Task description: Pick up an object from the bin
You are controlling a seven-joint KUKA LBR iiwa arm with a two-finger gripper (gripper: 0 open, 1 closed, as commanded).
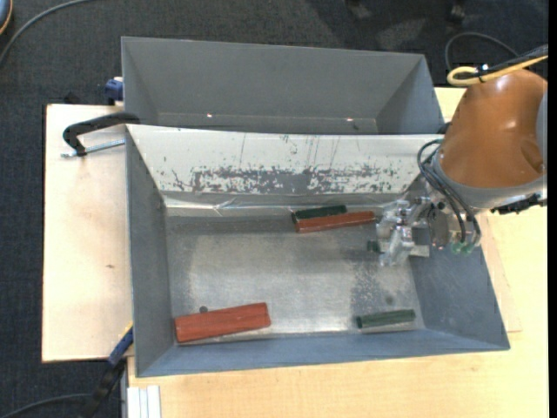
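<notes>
My gripper [393, 242] hangs over the right part of the bin, just right of a reddish-brown bar [335, 221] that lies along the back wall. A dark green bar [319, 211] lies behind that one, against the wall. Nothing shows between the fingers. A second dark green bar [385, 320] lies on the floor below the gripper, near the front edge.
A larger reddish-brown block [222, 321] lies at the front left of the bin floor. The arm with its orange cover reaches in over the right wall.
</notes>
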